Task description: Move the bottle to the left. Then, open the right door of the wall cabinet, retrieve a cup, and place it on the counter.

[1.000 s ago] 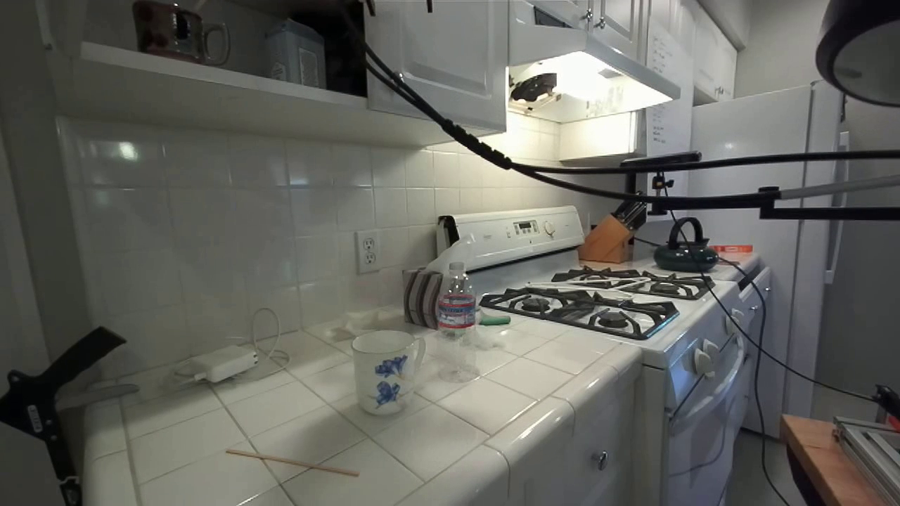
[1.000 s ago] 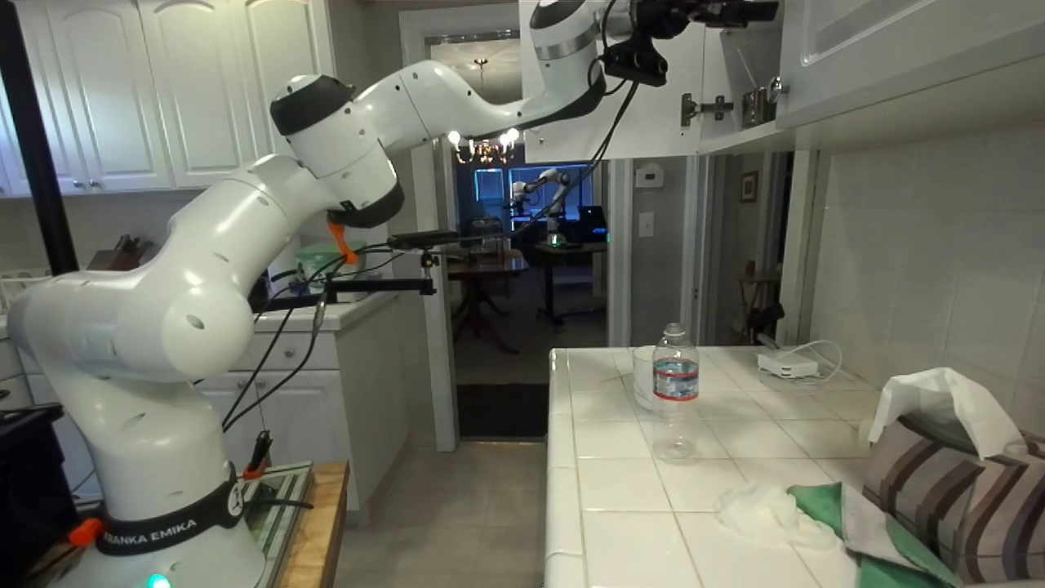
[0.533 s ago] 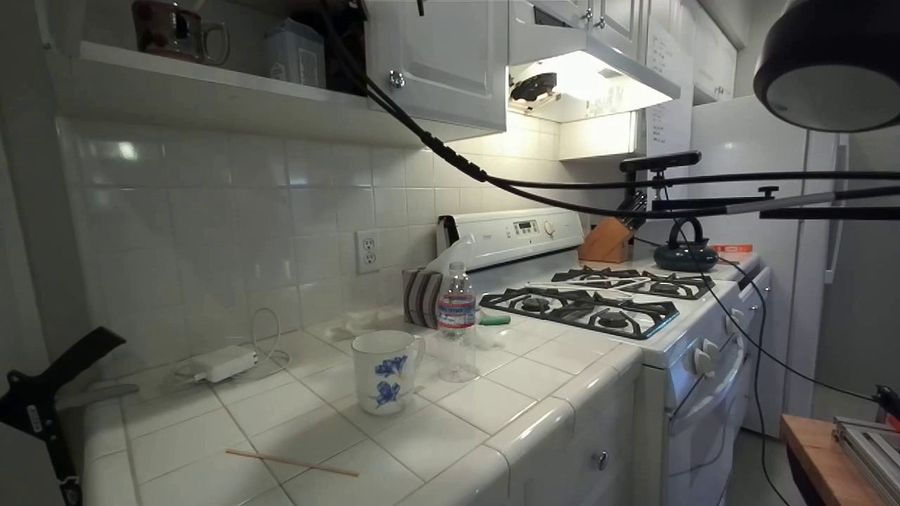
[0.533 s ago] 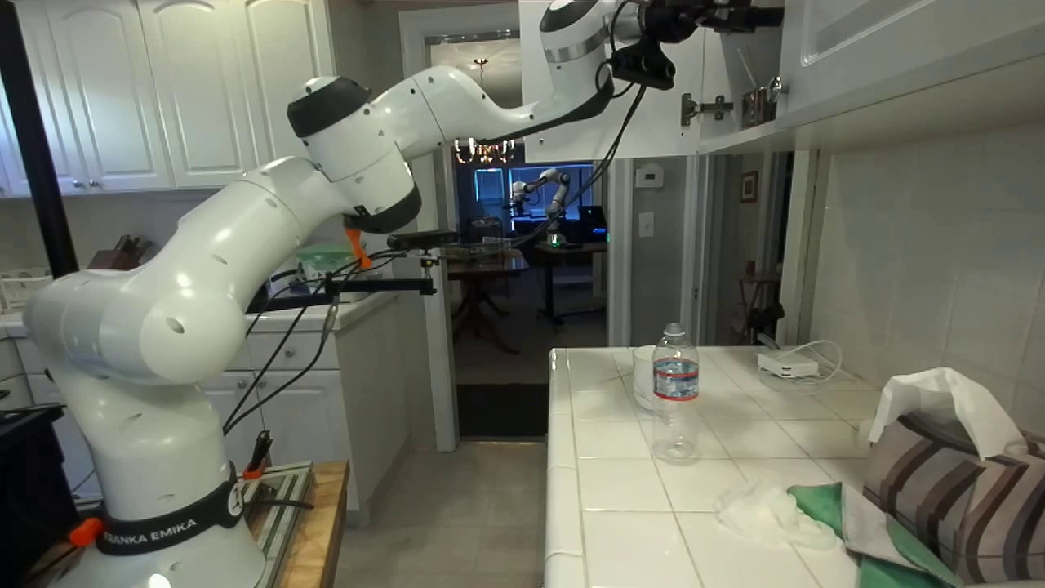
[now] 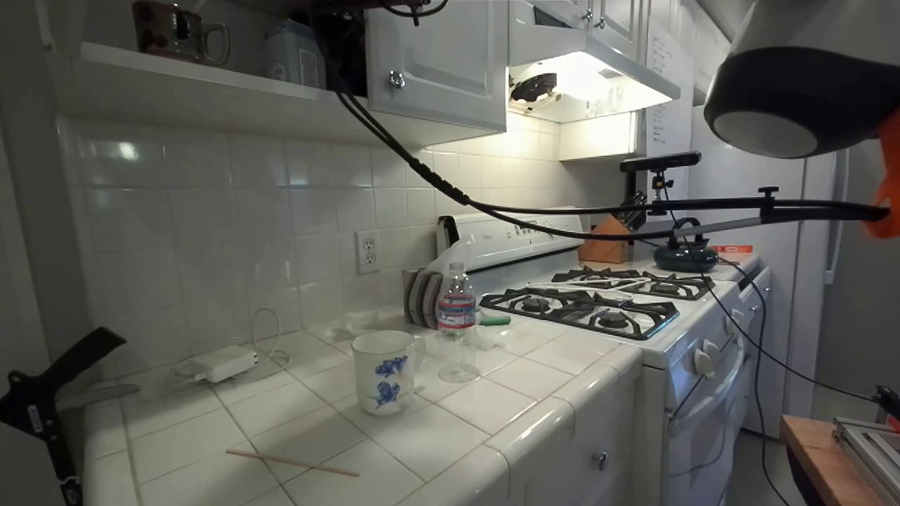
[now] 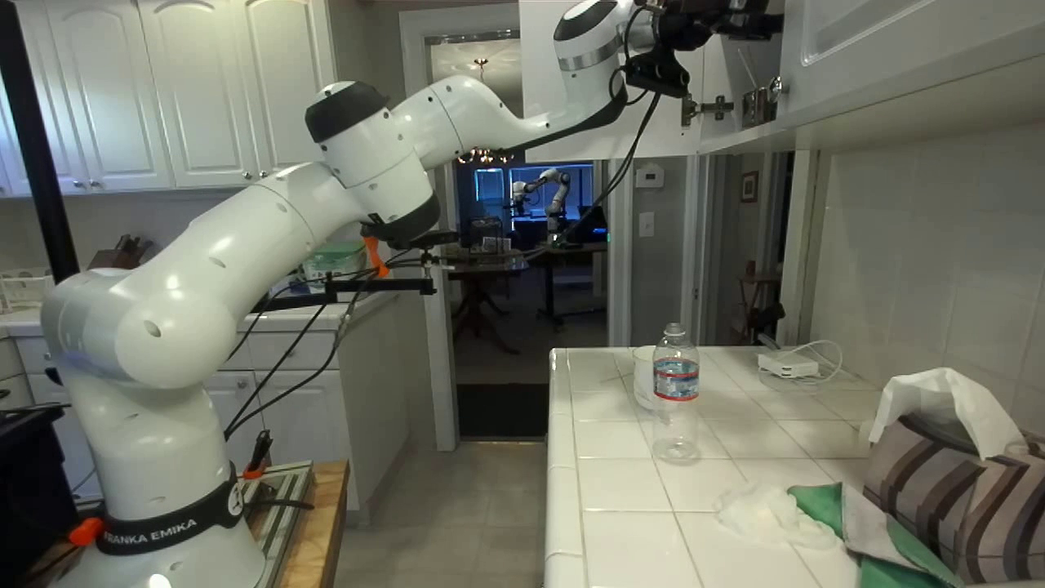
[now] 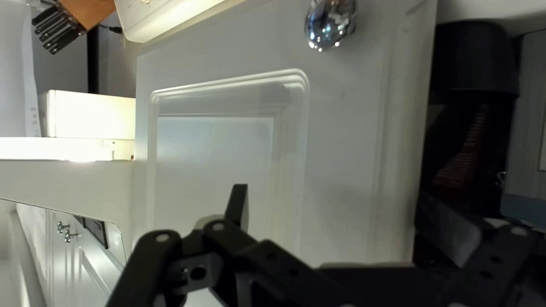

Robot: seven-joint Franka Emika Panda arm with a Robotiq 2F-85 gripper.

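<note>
The clear bottle (image 5: 457, 316) (image 6: 676, 380) stands upright on the tiled counter (image 5: 309, 414) (image 6: 633, 547), close to the white mug. High above, the right door (image 5: 439, 63) (image 7: 213, 140) of the wall cabinet (image 5: 232, 91) looks shut, its round knob (image 5: 396, 79) (image 7: 329, 23) at a lower corner. My gripper (image 6: 755, 26) (image 7: 337, 200) is open at the door. In the wrist view one finger lies over the door's panel, the other past its free edge, by the dark shelf opening. Contact cannot be told. A black cup-like shape (image 7: 473, 59) shows in that opening; whether it is the cup is unclear.
A blue-flowered white mug (image 5: 385, 372), a thin stick (image 5: 292, 462), a white adapter (image 5: 225, 363) and a striped tissue box (image 6: 951, 498) are on the counter. The shelf holds a brown mug (image 5: 169, 31). Cables (image 5: 450, 190) hang under the arm.
The arm has reached further toward the cabinet, with the gripper slightly lower in an exterior view. The hanging cables have shifted and sunk. Bottle and door stay put; the gripper remains open.
</note>
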